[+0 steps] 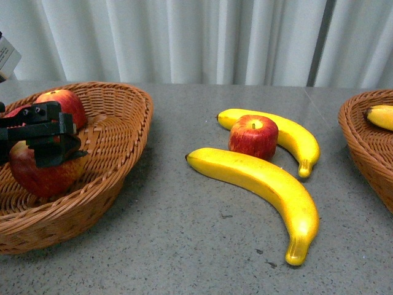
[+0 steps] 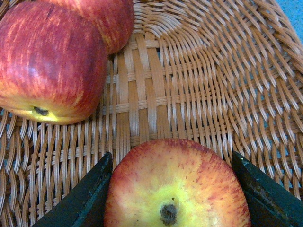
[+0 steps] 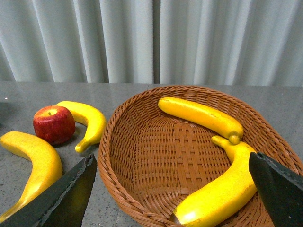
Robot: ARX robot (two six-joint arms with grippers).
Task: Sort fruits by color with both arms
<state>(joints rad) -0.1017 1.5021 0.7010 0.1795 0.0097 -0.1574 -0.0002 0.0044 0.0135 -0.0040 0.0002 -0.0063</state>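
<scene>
The glossy red apple with a yellow crown (image 2: 175, 184) sits low in the woven brown wicker basket on the left (image 1: 144, 117). It is between the dark blocky jaws of the left gripper (image 1: 58, 144), which are opening at its two sides. It is here because this basket collects the red fruit: two further streaked red apples (image 2: 49, 61) lie just beyond it on the weave, touching each other. The left gripper enters from the left edge of the front view and reaches down inside the basket, apparently setting the apple down; whether the apple already rests on the weave cannot be told. On the grey speckled table (image 1: 184, 246), between the baskets, a small red apple (image 1: 253, 136) lies between a long yellow banana (image 1: 258, 184) on the near side and a shorter curved yellow banana (image 1: 295, 138) on the far side, all three unsorted. The matching wicker basket on the right (image 3: 106, 142) holds two yellow bananas (image 3: 201, 116), its colour group. The right gripper (image 3: 170, 161) hovers at that basket's near side, jaws wide apart and empty, facing the far white curtain (image 3: 142, 38).
</scene>
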